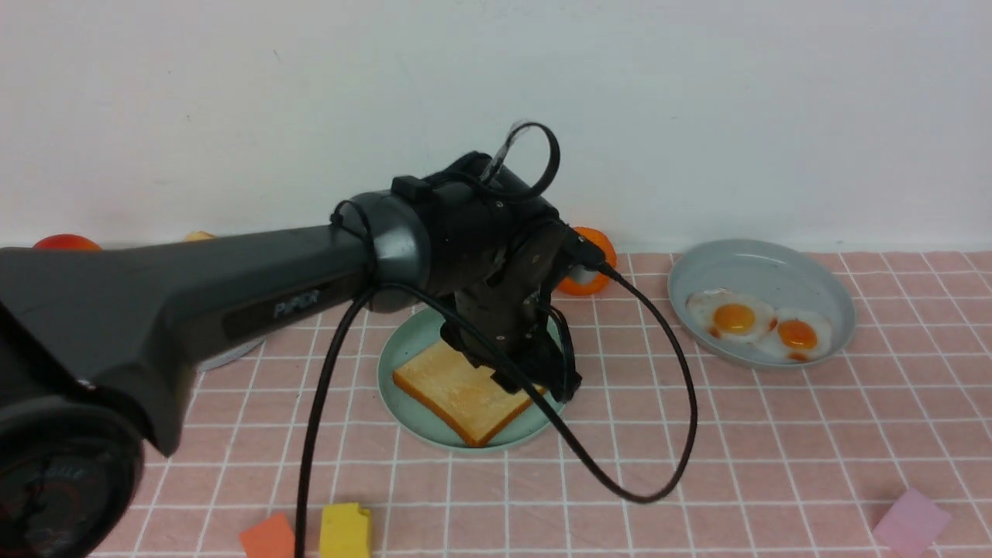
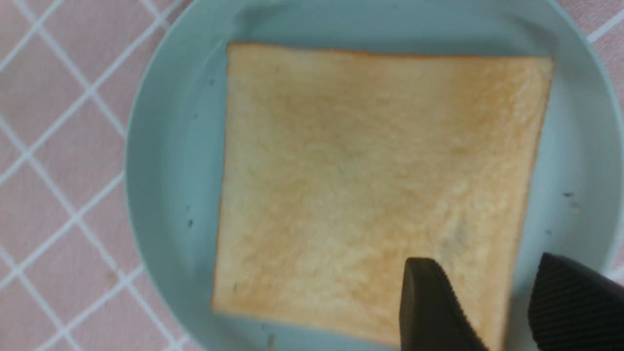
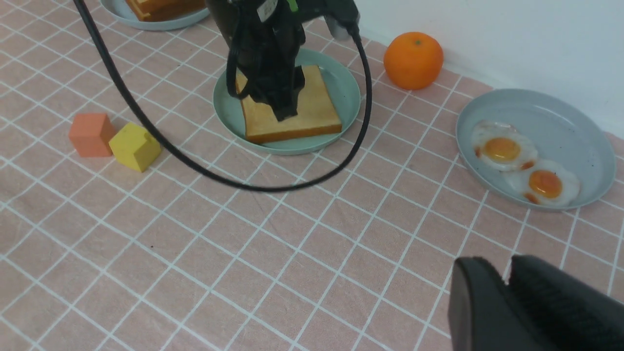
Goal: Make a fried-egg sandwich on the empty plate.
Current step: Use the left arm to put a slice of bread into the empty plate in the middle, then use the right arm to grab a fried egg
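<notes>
On the mint-green plate (image 1: 409, 341) (image 2: 165, 170) (image 3: 343, 85) lies one golden toast slice (image 1: 457, 391) (image 2: 365, 170) (image 3: 317, 114), flat. My left gripper (image 1: 535, 385) (image 2: 485, 261) hangs open just above it: one finger is over the toast's edge, the other over bare plate, and nothing is held. Two fried eggs (image 1: 732, 318) (image 3: 502, 149) with orange yolks lie in the grey dish (image 1: 763, 267) (image 3: 560, 126) to the right. My right gripper (image 3: 507, 270) is slightly open and empty above the tablecloth; the front view does not show it. No fried-egg sandwich is in view.
An orange (image 1: 597, 267) (image 3: 413, 59) sits by the wall behind the plate. A plate with stacked toast (image 3: 161, 7) stands to the left. A yellow block (image 1: 345, 531) and an orange block (image 1: 267, 539) lie near the front. The left arm's cable (image 1: 682, 403) loops over the cloth.
</notes>
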Robot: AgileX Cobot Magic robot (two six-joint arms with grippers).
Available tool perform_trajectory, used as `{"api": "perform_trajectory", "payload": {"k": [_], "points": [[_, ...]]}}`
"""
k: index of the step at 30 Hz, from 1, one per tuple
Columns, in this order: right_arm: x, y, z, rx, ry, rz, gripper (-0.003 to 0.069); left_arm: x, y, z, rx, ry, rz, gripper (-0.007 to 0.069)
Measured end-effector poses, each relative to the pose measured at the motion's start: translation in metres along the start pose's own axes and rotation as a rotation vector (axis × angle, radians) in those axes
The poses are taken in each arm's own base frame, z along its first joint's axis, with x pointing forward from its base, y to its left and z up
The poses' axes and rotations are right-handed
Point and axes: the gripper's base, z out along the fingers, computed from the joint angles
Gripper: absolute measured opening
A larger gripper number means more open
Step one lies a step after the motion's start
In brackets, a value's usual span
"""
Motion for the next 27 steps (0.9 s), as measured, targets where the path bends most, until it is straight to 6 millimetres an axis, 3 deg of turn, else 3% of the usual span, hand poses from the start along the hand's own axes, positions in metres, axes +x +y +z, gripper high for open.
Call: {"api": "perform_trajectory", "payload": {"k": [2, 4, 6, 7, 8, 11, 14, 17, 22, 25, 27], "points": [[-0.001, -0.001, 0.002, 0.001, 0.002, 0.002, 0.013, -0.004, 0.003, -0.023, 0.013, -0.036, -0.038, 0.0296], [-0.005, -0.003, 0.011, 0.003, 0.009, 0.012, 0.013, -0.007, 0.009, -0.064, 0.042, -0.11, -0.085, 0.0261], [-0.01, -0.007, 0.026, 0.004, 0.035, 0.033, 0.013, -0.005, 0.015, -0.121, 0.095, -0.208, -0.14, 0.0171], [-0.01, -0.008, 0.029, 0.002, 0.049, 0.035, 0.0131, -0.004, 0.016, -0.127, 0.1, -0.218, -0.145, 0.0171], [-0.014, -0.011, 0.046, -0.002, 0.093, 0.049, 0.0132, 0.003, 0.021, -0.17, 0.142, -0.306, -0.17, 0.0081], [-0.023, -0.019, 0.076, -0.006, 0.18, 0.06, 0.0134, 0.033, 0.028, -0.238, 0.208, -0.463, -0.184, -0.0013], [-0.035, -0.027, 0.105, -0.001, 0.245, 0.056, 0.0136, 0.07, 0.03, -0.274, 0.254, -0.554, -0.192, -0.0013], [-0.049, -0.036, 0.134, 0.011, 0.298, 0.045, 0.0137, 0.116, 0.029, -0.289, 0.284, -0.62, -0.193, -0.0013], [-0.06, -0.065, 0.189, 0.053, 0.391, 0.107, 0.0141, 0.201, 0.026, -0.286, 0.292, -0.733, -0.209, -0.0013], [-0.056, -0.1, 0.224, 0.101, 0.458, 0.232, 0.0142, 0.249, 0.026, -0.286, 0.289, -0.876, -0.223, -0.0013], [-0.046, -0.121, 0.243, 0.115, 0.503, 0.315, 0.0146, 0.268, 0.026, -0.287, 0.283, -0.969, -0.23, -0.0013]]}}
